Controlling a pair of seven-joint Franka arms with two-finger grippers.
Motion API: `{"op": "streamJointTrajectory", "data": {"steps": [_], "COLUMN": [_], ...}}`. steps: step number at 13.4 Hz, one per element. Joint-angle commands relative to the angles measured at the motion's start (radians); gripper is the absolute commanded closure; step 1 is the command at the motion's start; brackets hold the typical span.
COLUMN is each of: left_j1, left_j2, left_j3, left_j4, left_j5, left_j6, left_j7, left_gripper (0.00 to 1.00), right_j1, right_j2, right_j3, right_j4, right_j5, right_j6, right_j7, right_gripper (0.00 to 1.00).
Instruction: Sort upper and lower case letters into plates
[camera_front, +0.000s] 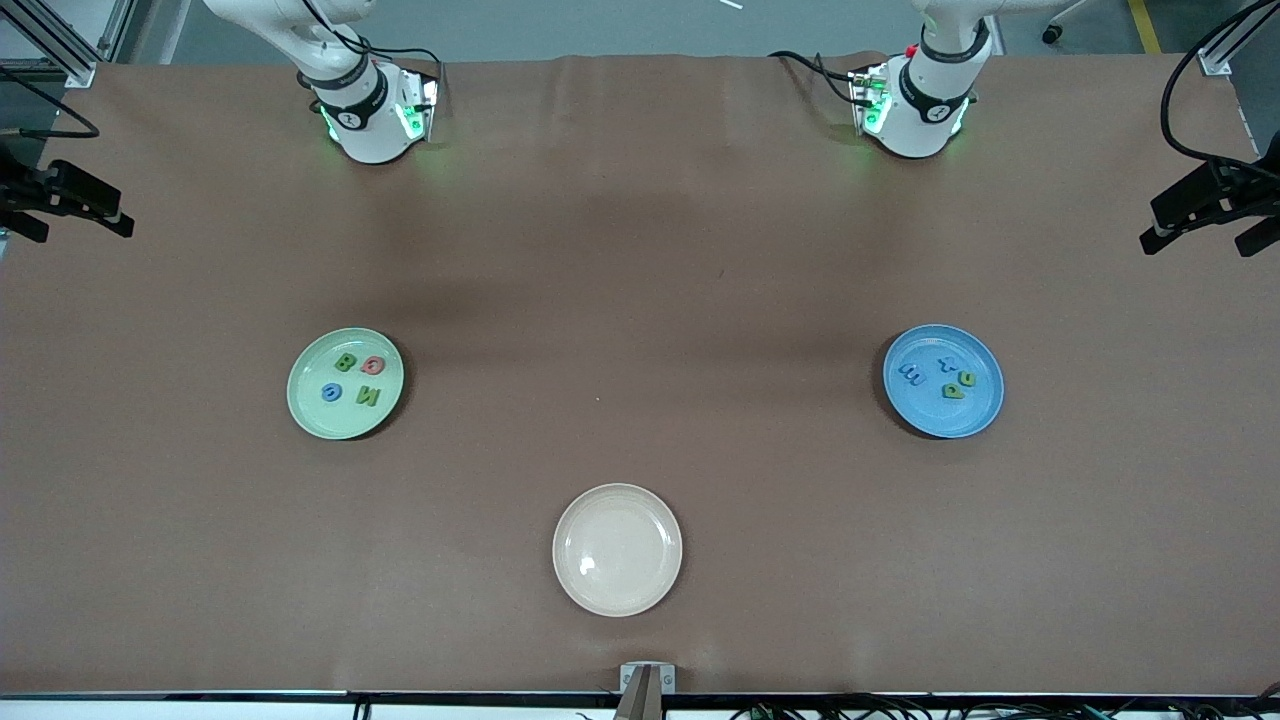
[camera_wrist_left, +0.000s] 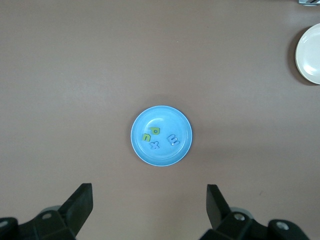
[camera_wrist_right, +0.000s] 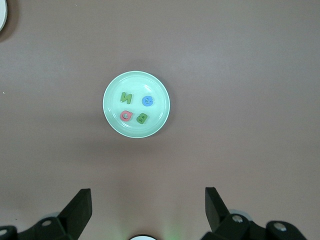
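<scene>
All eight letters lie in plates: four in green plate (camera_front: 345, 384) centre-left, four in blue plate (camera_front: 943, 381) centre-right. Left hand (camera_wrist_left: 149, 205) and right hand (camera_wrist_right: 148, 206) released, raised at frame top; cream plate (camera_front: 617, 549) bare.

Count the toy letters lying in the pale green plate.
4, all in the pale green plate toward the right arm's end: green B, pink-red letter, blue letter, green N. None looks hidden.

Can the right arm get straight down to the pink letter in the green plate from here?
Probably yes: the right gripper is open above the green plate, and the pink letter lies uncovered.
</scene>
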Motion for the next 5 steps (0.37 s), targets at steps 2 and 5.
{"op": "streamJointTrajectory", "data": {"steps": [2,5], "left_j1": [-0.001,-0.001], "left_j2": [-0.005,-0.005], "left_j3": [0.001,0.001], "left_j4": [-0.001,-0.001], "left_j5": [0.033,0.036], "left_j6": [0.008,0.008], "left_j7": [-0.002,-0.002], "left_gripper": [0.0,0.0], "right_j1": [-0.014,-0.011], "right_j2": [-0.018,-0.018], "right_j3": [0.011,0.011], "right_j4": [-0.018,-0.018], "right_j5": [-0.012,-0.012], "right_j6": [-0.005,-0.002], "right_j7": [-0.015,-0.015], "right_gripper": [0.0,0.0]}}
